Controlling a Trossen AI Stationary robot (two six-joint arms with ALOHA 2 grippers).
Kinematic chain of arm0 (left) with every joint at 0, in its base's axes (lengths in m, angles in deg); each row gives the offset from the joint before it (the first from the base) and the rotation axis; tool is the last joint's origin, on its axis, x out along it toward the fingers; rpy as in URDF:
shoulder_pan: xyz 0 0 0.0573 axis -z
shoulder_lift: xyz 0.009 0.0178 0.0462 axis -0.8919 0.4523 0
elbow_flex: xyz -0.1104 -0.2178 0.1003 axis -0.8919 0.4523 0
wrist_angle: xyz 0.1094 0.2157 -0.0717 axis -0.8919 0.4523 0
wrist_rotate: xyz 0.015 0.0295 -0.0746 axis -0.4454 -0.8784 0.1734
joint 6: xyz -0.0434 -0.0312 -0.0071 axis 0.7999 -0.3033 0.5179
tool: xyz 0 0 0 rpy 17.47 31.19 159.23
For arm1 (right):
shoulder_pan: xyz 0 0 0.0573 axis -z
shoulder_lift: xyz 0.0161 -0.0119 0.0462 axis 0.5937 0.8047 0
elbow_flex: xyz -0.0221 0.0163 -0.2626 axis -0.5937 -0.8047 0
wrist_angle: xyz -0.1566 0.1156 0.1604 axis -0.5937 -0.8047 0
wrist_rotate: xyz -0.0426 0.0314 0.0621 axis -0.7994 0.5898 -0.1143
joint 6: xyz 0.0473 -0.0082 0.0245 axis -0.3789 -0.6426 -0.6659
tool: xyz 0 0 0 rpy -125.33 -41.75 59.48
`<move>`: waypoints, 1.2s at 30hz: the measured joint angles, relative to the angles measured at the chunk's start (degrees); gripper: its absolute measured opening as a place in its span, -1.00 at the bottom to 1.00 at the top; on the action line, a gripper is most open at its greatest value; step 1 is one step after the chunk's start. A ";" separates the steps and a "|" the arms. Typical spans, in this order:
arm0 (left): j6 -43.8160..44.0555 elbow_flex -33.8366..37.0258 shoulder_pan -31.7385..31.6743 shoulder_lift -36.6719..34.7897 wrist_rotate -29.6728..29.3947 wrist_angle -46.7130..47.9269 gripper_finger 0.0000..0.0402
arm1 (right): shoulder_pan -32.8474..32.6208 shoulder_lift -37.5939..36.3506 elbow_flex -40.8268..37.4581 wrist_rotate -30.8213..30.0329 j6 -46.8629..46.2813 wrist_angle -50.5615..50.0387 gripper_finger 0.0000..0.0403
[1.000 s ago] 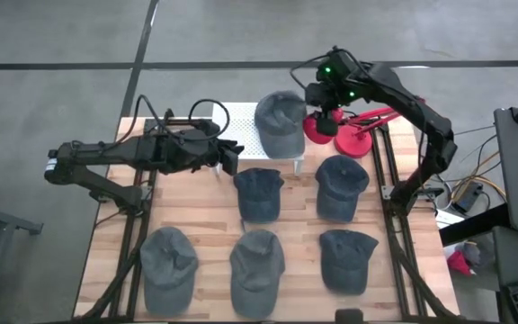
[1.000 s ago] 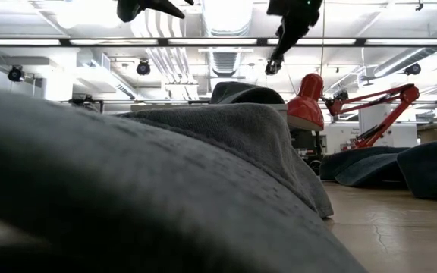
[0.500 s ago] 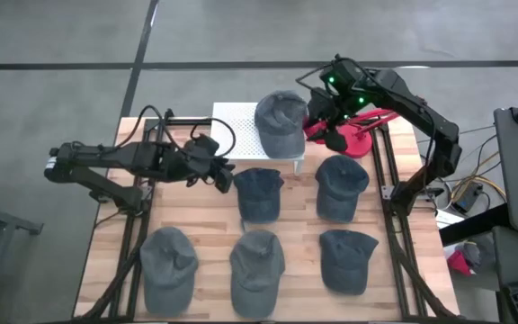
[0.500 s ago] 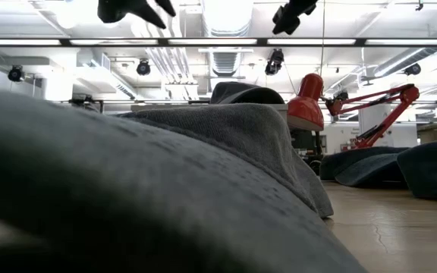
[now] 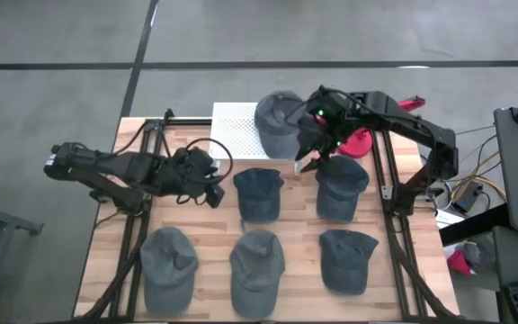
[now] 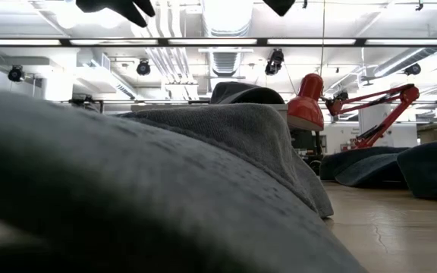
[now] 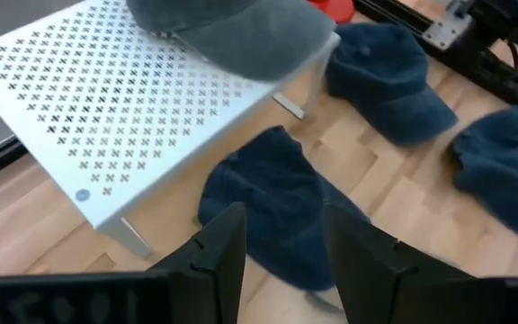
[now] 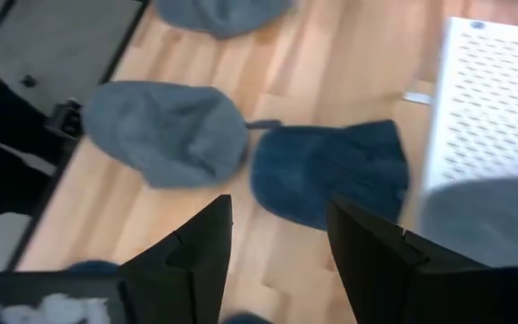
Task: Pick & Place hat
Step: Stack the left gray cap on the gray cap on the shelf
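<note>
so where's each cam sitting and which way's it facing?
High: above, straight down on table; both arms, left tool, right tool.
Low: table height, level across; hat fills it, red lamp behind.
Left wrist: past own open fingers at white rack.
Right wrist: past own open fingers at hats.
Both wrists share the rack.

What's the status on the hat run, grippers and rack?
Left gripper open, empty, beside the middle-row hat. Right gripper open, empty, by the white rack. One hat on rack. Nothing blocking.

Caps (image 5: 259, 193) crowd table (image 5: 200, 236); perforated stand (image 5: 237, 131) blocks rear; narrow lanes between.
</note>
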 joint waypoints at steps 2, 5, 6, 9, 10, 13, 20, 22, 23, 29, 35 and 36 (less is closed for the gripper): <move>0.20 0.00 1.33 -0.02 -0.06 0.36 -0.28 | -2.11 0.02 0.00 0.00 -1.97 0.71 -0.15; 1.22 0.07 3.35 -0.02 -0.08 1.58 -0.28 | -5.15 0.02 0.00 -0.02 -4.60 2.30 -0.17; 1.62 0.18 3.96 -0.02 -0.14 1.78 -0.28 | -6.07 0.02 0.00 -0.03 -5.28 2.95 -0.18; 2.98 1.25 5.73 -0.22 -0.19 2.21 -0.28 | -8.59 0.02 0.00 -0.04 -6.83 4.26 -0.20; 3.61 1.71 6.31 -0.24 -0.18 2.20 -0.28 | -9.29 0.04 0.00 -0.04 -7.12 4.55 -0.21; 5.75 3.11 8.00 -0.33 -0.16 2.51 -0.28 | -10.84 0.37 0.00 -0.04 -8.10 5.01 -0.23; 11.11 6.55 11.95 -0.37 0.06 2.73 -0.28 | -13.35 0.81 -1.72 -0.13 -5.84 5.73 -0.29; 12.22 7.25 13.05 -0.39 0.06 2.95 -0.28 | -13.64 0.66 -3.40 0.00 -3.11 6.40 -0.31; 12.49 7.49 13.57 -0.39 0.07 2.94 -0.28 | -13.62 0.41 -4.49 0.00 -2.52 7.38 -0.32; 12.74 7.65 14.93 -0.44 0.24 3.99 -0.28 | -12.56 -2.08 -12.51 0.17 -4.31 15.02 -0.35; 13.18 7.88 14.91 -0.44 1.75 5.75 -0.28 | -11.18 -9.28 -24.38 0.14 -8.47 26.13 -0.31; 13.30 8.14 14.91 -0.44 1.91 6.13 -0.28 | -11.07 -10.96 -26.41 0.17 -9.41 28.55 -0.30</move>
